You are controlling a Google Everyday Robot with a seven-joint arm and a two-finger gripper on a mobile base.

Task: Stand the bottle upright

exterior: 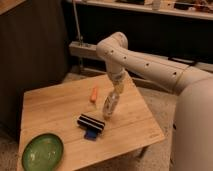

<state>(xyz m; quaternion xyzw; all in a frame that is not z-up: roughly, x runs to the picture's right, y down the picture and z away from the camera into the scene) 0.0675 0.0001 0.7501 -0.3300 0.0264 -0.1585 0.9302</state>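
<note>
Pointed down from the white arm (150,65), the gripper (116,89) is seen at the upper end of the bottle (110,105). It is nearly closed, but whether it is clamped on the bottle cannot be told. The bottle is placed over the middle of the wooden table (50,107). Its long axis is tilted, with the upper end met by the gripper and the lower end set down and leftward as viewed, at or near the tabletop. An orange stick (94,93) is laid just left of the bottle, a black striped object (91,121) is set close by its lower end, and a green plate (42,151) is kept well apart from it. The bottle is judged partly raised: its upper end needs to be swung over its base, and a slip of the base toward the black object is to be guarded against.
</note>
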